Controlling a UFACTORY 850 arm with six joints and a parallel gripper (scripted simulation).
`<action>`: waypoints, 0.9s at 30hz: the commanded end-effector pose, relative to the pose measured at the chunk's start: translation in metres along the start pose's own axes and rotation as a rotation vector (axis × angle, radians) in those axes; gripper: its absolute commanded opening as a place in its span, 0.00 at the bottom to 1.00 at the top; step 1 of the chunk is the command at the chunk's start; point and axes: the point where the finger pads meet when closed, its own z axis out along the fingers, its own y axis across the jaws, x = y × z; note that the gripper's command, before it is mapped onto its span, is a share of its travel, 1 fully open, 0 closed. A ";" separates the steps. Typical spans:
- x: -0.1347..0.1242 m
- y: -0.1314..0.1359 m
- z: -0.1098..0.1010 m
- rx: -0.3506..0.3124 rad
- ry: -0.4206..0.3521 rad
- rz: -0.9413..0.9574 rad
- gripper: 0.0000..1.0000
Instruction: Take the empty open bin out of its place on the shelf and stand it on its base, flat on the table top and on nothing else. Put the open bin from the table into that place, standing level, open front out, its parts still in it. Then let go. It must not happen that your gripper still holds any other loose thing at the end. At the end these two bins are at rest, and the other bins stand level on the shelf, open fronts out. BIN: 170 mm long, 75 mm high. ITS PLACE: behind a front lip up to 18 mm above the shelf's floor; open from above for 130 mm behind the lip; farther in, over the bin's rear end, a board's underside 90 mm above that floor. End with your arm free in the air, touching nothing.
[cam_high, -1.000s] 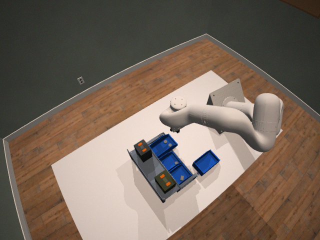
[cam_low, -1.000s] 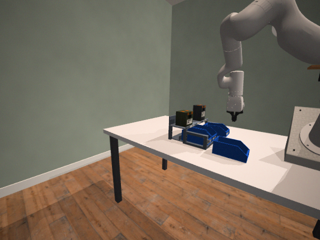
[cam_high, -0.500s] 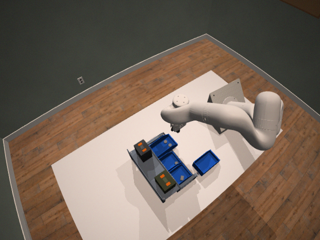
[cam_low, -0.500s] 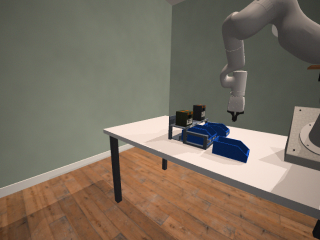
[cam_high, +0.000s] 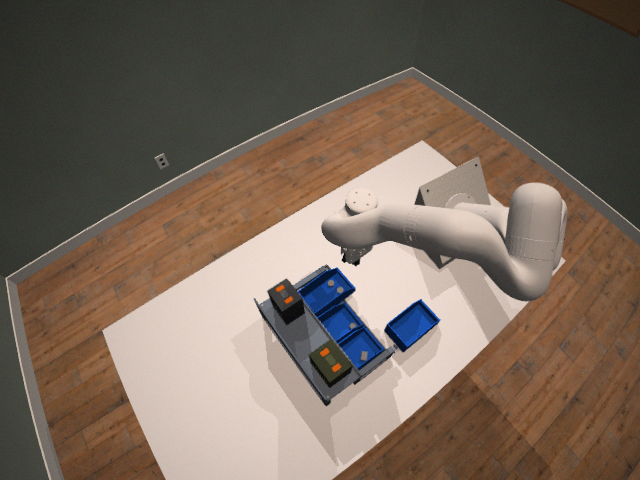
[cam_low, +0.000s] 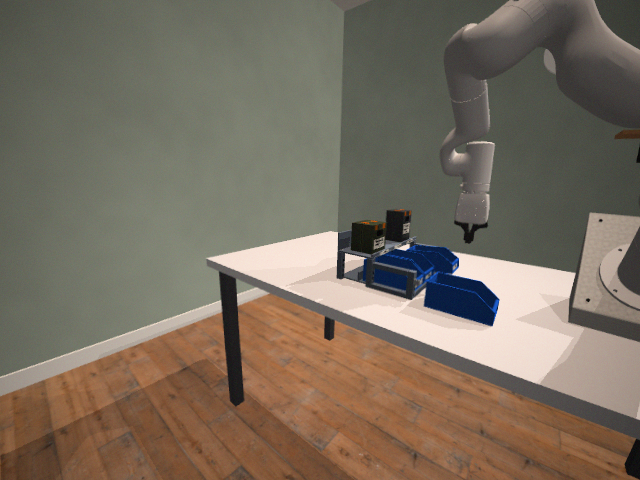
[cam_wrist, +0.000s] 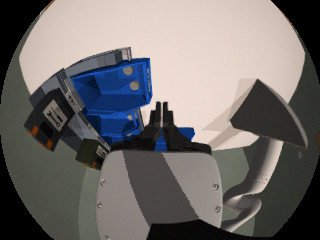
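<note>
Bins apparently swapped, but one loaded bin sat proud

Across the bench (cam_high: 206, 335) (cam_low: 289, 263) (cam_wrist: 200, 50), the shelf (cam_high: 299, 330) (cam_low: 341, 264) (cam_wrist: 100, 59) stood inboard of both long edges. Its end bin (cam_high: 320, 294) (cam_low: 447, 258) (cam_wrist: 105, 90), toward the far long edge and probably the task's loaded one, jutted beyond its neighbours, perhaps riding the lip. The empty bin (cam_high: 412, 325) (cam_low: 460, 300) (cam_wrist: 186, 134) stood upright toward the near long edge. Both looked like stiff, light, smooth plastic; the loose round parts (cam_high: 330, 283) (cam_wrist: 128, 71) could slide if theirs tipped. A side wall would have offered the best pinch, a level push on the front the gentler correction. The gripper (cam_high: 351, 262) (cam_low: 468, 240) (cam_wrist: 161, 108) hung above, fingers together, holding nothing.
</note>
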 end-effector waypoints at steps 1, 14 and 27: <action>0.000 -0.001 -0.001 0.001 0.001 -0.001 0.00; 0.000 -0.001 0.005 0.001 0.000 -0.001 0.00; 0.000 0.000 0.029 0.001 0.000 -0.001 0.00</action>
